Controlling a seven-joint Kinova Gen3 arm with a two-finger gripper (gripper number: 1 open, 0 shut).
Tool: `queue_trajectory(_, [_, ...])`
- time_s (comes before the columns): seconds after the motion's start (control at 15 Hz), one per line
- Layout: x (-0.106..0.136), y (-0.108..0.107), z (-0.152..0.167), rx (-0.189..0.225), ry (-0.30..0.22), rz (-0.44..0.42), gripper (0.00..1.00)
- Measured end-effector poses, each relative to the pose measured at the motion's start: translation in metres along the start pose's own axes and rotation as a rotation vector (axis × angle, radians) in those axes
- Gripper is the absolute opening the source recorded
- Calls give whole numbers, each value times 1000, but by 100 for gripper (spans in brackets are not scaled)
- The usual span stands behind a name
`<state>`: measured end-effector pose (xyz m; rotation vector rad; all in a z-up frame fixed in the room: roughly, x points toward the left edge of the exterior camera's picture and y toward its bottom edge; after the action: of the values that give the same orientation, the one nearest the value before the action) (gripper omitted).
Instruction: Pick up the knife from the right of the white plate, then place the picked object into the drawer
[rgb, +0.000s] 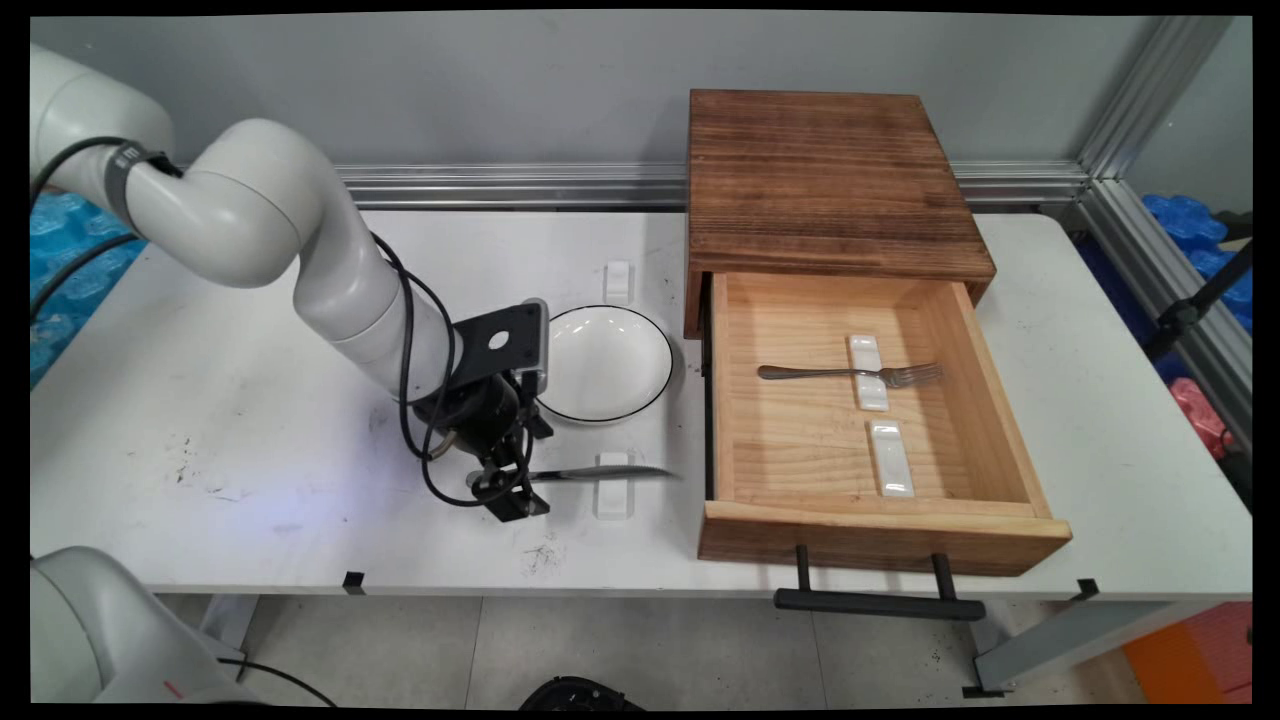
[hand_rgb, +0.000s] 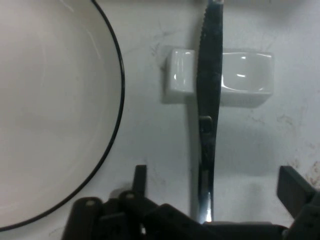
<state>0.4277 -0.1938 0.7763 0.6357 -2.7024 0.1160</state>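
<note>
While resting across white rest (hand_rgb: 220, 78), knife (hand_rgb: 208, 100) handle lies between open end effector (hand_rgb: 212, 197) fingers.

White table (rgb: 250, 520) before a grey wall (rgb: 450, 90) — aluminium rails (rgb: 500, 185), tiled floor (rgb: 640, 650).

The main view is taken from a fixed camera above the near side of the desk (rgb: 250, 500). It is directed downward and across the desk toward the rear wall (rgb: 450, 90), so the whole desk surface is covered from a distance.

The hand view is taken from a camera mounted on the hand and directed along the gripper (hand_rgb: 215, 210), straight down at the desk from close range.

Both views share one small area: the knife (rgb: 600, 473) (hand_rgb: 210, 100), the white rest (rgb: 613, 487) (hand_rgb: 245, 77) beneath it, and the rim of the plate (rgb: 605, 362) (hand_rgb: 50, 100).
</note>
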Motion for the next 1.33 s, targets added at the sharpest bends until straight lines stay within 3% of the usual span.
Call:
queue_trajectory(0.07, [0,0,1,1,1,-1,100])
queue_trajectory(0.13, [0,0,1,3,2,-2,0])
queue_trajectory(0.93, [-5,-3,5,20,0,2,0])
queue_trajectory(1.33, [-2,0,-8,22,6,19,0])
